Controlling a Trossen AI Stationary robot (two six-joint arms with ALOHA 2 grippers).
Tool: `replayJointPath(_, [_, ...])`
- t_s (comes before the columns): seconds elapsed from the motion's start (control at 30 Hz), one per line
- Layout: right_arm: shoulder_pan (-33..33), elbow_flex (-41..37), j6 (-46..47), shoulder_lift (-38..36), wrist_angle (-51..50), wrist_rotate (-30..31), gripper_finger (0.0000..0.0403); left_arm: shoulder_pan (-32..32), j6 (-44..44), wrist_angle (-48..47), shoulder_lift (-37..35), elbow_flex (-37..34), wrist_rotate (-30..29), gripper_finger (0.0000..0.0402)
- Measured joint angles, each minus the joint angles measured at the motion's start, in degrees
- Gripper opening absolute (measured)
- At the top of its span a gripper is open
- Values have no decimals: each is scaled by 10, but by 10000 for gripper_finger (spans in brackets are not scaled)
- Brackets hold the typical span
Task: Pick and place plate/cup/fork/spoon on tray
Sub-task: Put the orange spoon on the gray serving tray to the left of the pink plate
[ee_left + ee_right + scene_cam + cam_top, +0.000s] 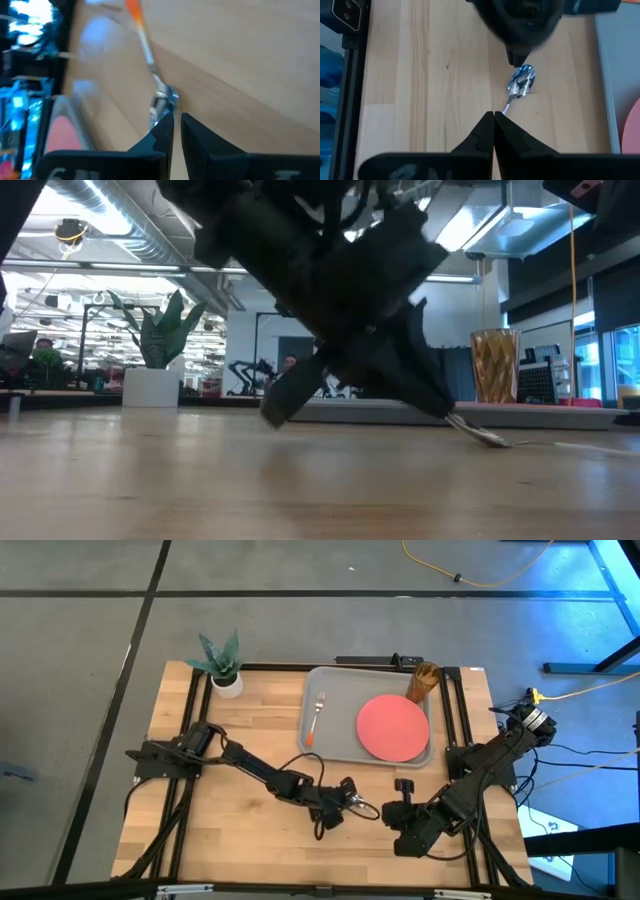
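Spoon (521,83) lies flat on the worktop (230,830), between the front edge and the tray (335,745), its silver bowl at the tips of my left pincer (176,122). That left pincer is low over the wood with its fingers drawn close, only a slim gap between them; in my left wrist view they sit right at the spoon's bowl, but I cannot tell whether they grip it or merely touch it. The orange handle runs away from the fingers across the wood.

My right pincer (493,120) is pressed fully together, holding nothing, and hangs just beside the spoon on the side away from my left arm.

On the tray, the fork (317,715) lies along the left part, the plate (392,727) fills the right part, and the cup (422,683) stands at the far right corner.
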Motion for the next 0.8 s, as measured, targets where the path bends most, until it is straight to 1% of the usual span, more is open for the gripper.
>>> replayJointPath(0.2, [-9, 0, 46, 0, 0, 7, 10, -30, -100, -1, -11, 0, -68, 27])
replayJointPath(0.27, [-14, 0, 50, 0, 1, 4, 11, -44, -139, -16, -21, 0, -85, 27])
replayJointPath(0.33, [-22, 0, 66, 0, 1, -14, 15, -57, -177, -15, -29, 1, -87, 27])
replayJointPath(0.4, [-31, 0, 82, 0, -1, -30, 23, -74, -221, -48, -46, -1, -97, 27])
replayJointPath(0.47, [-38, 0, 92, 0, -8, -47, 32, -87, -260, -56, -57, 2, -99, 27])
replayJointPath(0.53, [-45, 0, 95, 1, -11, -52, 41, -104, -297, -97, -77, -1, -104, 27])
replayJointPath(0.6, [-53, 0, 102, 4, -9, -52, 50, -118, -335, -111, -91, 1, -106, 27])
replayJointPath(0.73, [-77, 0, 167, 19, -15, -55, 57, -148, -428, -162, -129, 0, -111, 27])
replayJointPath(0.8, [-91, 0, 197, 31, -14, -69, 58, -161, -480, -175, -147, 0, -111, 27])
